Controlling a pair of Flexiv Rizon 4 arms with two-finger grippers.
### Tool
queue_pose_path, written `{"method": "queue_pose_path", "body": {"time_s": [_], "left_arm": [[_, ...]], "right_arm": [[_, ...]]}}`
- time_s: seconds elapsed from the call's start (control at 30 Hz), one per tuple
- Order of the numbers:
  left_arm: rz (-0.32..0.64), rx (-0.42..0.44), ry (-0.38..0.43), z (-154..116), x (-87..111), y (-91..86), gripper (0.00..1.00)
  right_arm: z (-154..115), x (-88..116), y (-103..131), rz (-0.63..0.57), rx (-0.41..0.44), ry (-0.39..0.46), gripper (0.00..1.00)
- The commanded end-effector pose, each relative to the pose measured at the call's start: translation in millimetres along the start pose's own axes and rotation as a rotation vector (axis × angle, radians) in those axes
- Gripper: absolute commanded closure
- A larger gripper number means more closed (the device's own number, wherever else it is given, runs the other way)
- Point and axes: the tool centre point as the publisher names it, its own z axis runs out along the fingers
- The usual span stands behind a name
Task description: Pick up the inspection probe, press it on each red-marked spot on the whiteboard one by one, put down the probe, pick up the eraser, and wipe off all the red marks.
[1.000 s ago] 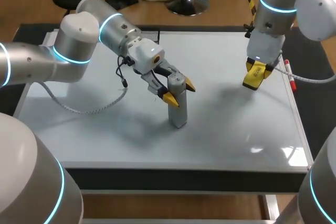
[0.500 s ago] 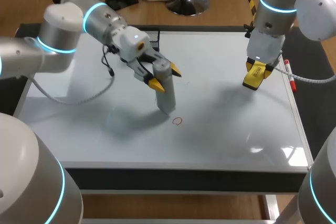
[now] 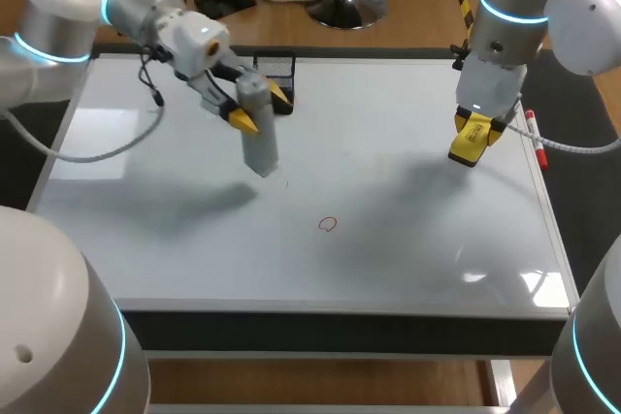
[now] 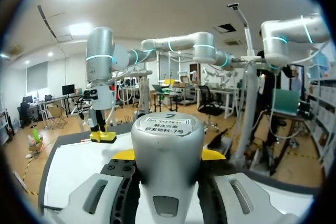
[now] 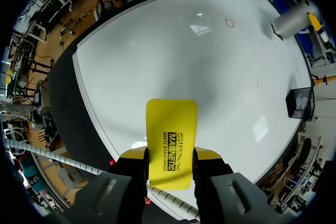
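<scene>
- Our left arm comes in from the left, and our left gripper (image 3: 260, 107) is clamped on a grey cylindrical inspection probe (image 3: 258, 143), one yellow-tipped finger on each side of its upper part.
- The probe hangs down from the gripper, slightly tilted, with its lower end over the white rectangular whiteboard (image 3: 408, 269). We cannot tell whether that end touches the surface.
- In the left wrist view the probe's rounded, labelled top fills the space between the two fingers.
- A small black mesh container (image 3: 279, 69) stands just behind the left gripper, at the far edge of the board.
- A small red-drawn ring mark (image 3: 328, 224) lies on the board, apart from the probe's lower end, toward the near edge and between the two grippers.
- Our right gripper (image 5: 170, 157) grips a flat yellow rectangular eraser (image 5: 171, 124) between its fingers. The eraser sticks out past the fingertips and is held above the board's right part, well apart from the red mark.
- A red-and-white marker pen (image 3: 534, 139) lies along the board's right edge, just beside the right gripper.
</scene>
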Motion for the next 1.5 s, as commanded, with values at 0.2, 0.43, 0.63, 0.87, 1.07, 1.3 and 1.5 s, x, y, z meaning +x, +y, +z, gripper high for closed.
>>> {"method": "queue_pose_path", "body": {"time_s": [0.2, 0.43, 0.63, 0.87, 1.07, 1.3, 1.5], "left_arm": [[0.008, -0.03, -0.001, -44.2, 5.7, -3.6, 1.0], [0.027, -0.053, 0.011, -77.3, 4.2, -5.7, 1.0], [0.019, -0.061, 0.012, -108.4, 1.0, 1.5, 1.0], [-0.005, -0.071, -0.002, -139.6, -2.6, 10.1, 1.0], [-0.023, -0.073, -0.018, -163.9, -2.8, 18.3, 1.0], [-0.036, -0.065, -0.036, -182.7, 1.0, 23.8, 1.0], [-0.035, -0.062, -0.042, -186.4, 4.9, 22.8, 1.0]], "right_arm": [[-0.5, 0.3, -0.5, -0.001, 0.002, 0.002, 1.0], [-0.5, 0.3, -0.5, -0.001, 0.002, 0.002, 1.0], [-0.5, 0.3, -0.5, -0.001, 0.002, 0.002, 1.0], [-0.5, 0.3, -0.5, -0.001, 0.002, 0.002, 1.0], [-0.5, 0.3, -0.5, -0.001, 0.002, 0.002, 1.0], [-0.5, 0.3, -0.5, -0.001, 0.002, 0.002, 1.0], [-0.5, 0.3, -0.5, -0.001, 0.002, 0.002, 1.0]]}}
